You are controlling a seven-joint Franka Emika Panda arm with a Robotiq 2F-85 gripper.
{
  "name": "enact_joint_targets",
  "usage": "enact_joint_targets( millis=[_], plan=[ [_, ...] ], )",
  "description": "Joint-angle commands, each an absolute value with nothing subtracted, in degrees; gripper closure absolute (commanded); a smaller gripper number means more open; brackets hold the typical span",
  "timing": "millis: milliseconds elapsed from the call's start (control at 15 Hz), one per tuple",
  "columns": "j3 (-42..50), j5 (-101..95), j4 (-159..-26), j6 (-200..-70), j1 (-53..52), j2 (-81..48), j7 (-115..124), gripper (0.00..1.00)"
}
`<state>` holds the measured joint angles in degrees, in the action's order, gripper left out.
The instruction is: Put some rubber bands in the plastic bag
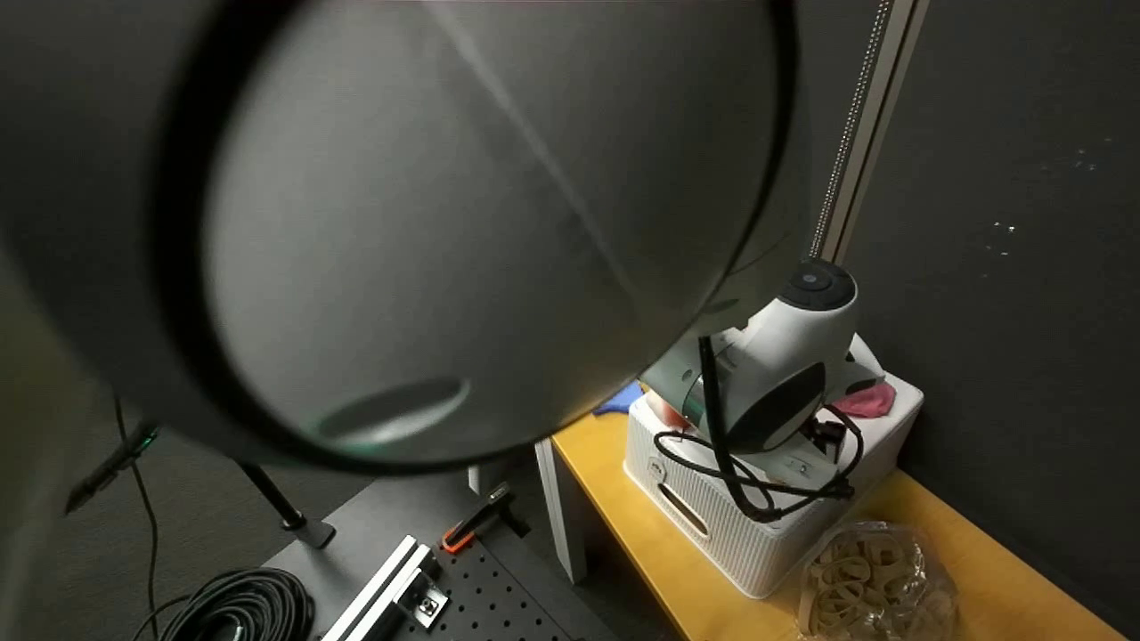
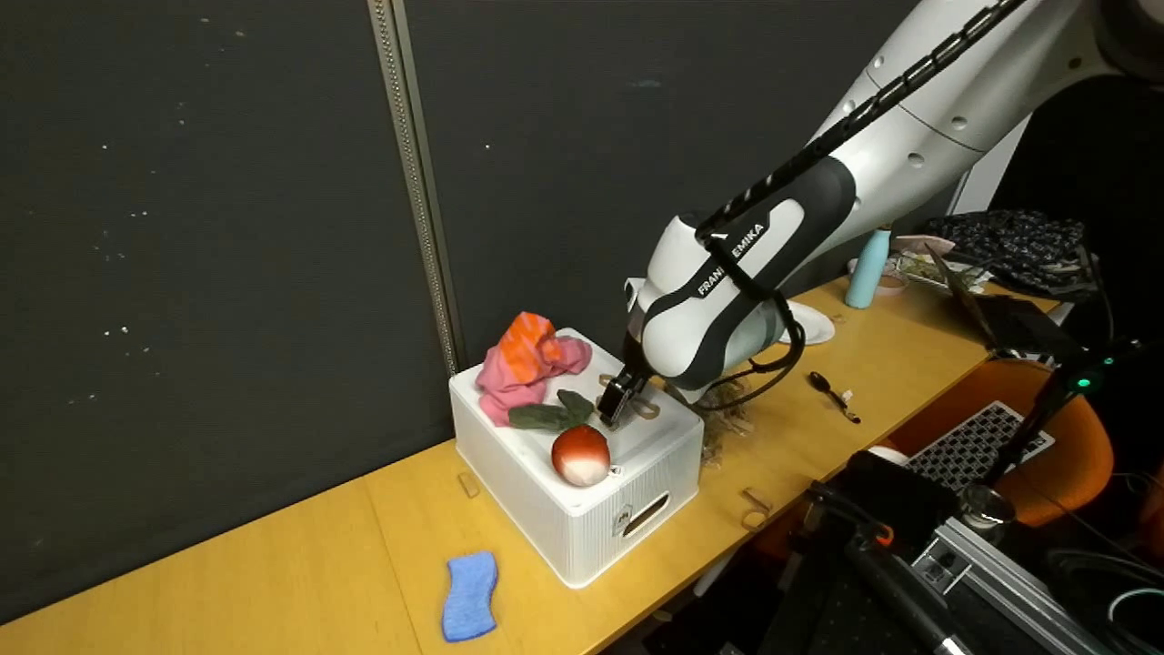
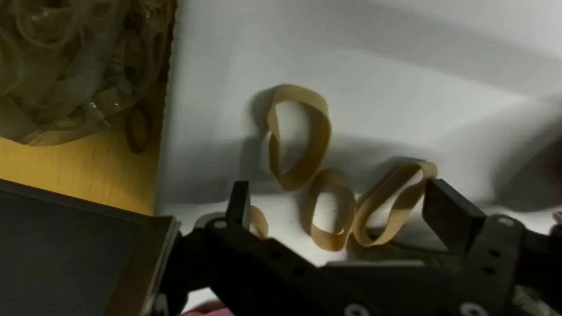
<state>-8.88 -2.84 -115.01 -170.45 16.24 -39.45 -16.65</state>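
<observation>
Where the white-and-black jointed robot arm (image 2: 900, 164) extends over the long yellow wooden tabletop (image 2: 273, 582), its black two-finger gripper (image 3: 339, 197) is positioned low over a white ribbed plastic box (image 2: 523, 491) with a flat top. The box stands between the tabletop's free long edge and the long edge along the dark grey partition (image 2: 245, 273). Finger position: spread wide apart, gripping nothing. Whether the fingertips touch the surface cannot be determined from here.

Flat tan rubber bands (image 3: 322, 140) lie loose on the box. In the wrist view, two loops show between the fingers, a larger one beyond the tips, and part of another beside one finger. The clear plastic bag (image 1: 926, 588), packed with similar bands, rests on the tabletop just beside the box, between both long edges.

Also on the box: a crumpled pink-and-orange cloth (image 2: 509, 377), a dark green limp piece (image 2: 546, 417) and a round red-and-white object (image 2: 582, 455). A blue wavy-sided pad (image 2: 470, 596) lies on the tabletop, apart from the box. A light-blue bottle (image 2: 870, 268) stands near the partition-side edge, farther along.
</observation>
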Motion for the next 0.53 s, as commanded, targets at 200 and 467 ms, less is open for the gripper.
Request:
enact_joint_targets(
  millis=[200,467],
  plan=[
    [-7.5,-3.3,-114.0,-170.3,14.1,-40.2,-16.5,0.39],
    [-7.6,-3.1,-114.2,-170.6,14.4,-39.5,-16.6,0.69]
  ],
)
